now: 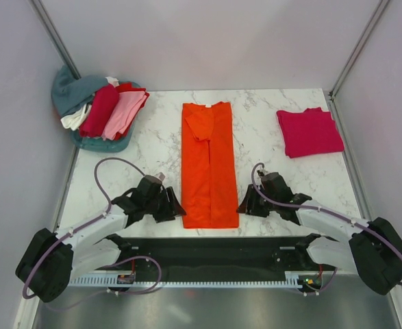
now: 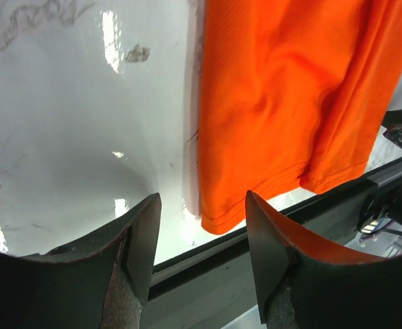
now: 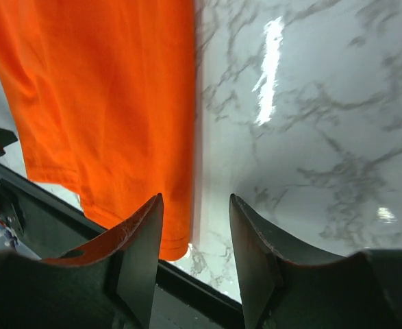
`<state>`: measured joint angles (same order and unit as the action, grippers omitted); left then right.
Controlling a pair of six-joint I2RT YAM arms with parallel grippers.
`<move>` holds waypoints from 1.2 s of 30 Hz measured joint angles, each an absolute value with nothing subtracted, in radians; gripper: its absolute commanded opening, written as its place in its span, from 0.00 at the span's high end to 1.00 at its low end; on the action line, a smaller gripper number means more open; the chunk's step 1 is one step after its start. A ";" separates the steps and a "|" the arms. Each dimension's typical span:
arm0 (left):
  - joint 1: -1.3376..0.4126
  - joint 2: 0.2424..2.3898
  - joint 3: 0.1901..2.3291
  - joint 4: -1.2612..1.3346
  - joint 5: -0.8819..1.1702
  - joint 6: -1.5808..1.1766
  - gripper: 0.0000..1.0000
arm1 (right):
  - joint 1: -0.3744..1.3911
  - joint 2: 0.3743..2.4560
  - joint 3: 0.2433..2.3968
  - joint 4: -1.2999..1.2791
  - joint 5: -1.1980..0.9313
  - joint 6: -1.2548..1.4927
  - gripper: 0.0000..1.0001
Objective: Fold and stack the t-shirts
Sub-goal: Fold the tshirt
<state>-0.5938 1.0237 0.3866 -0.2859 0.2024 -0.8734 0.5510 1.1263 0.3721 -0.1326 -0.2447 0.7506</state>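
Your left tool (image 1: 175, 208) and right tool (image 1: 245, 205) gape empty beside the near hem of the lengthwise-folded bright orange cloth t-shirt (image 1: 209, 171), so you likely pinch both corners next and fold it away.

Far left: we see the teal shirt (image 1: 69, 90) mostly buried beneath the dark red shirt (image 1: 99, 110) and light pink shirt (image 1: 125, 113), the white shirt (image 1: 74, 120) a mere sliver | Both wrist views: the orange shirt (image 2: 276, 103) runs off the top edge.

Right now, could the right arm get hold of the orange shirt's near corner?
Probably yes: the right gripper sits open right beside the orange shirt, at its near corner, with only bare table between.
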 measured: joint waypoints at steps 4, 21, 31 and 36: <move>-0.594 1.024 0.359 -0.285 0.231 -0.873 0.41 | 0.638 1.137 0.371 -0.123 -0.243 0.794 0.50; -0.594 1.016 0.289 -0.185 0.337 -0.874 0.53 | 0.705 1.099 0.307 -0.125 -0.268 0.885 0.94; -0.594 1.038 0.266 -0.136 0.373 -0.877 0.60 | 0.706 1.099 0.306 -0.125 -0.270 0.887 0.99; -0.594 1.068 0.259 -0.089 0.402 -0.886 0.60 | 0.706 1.108 0.306 -0.118 -0.276 0.887 1.00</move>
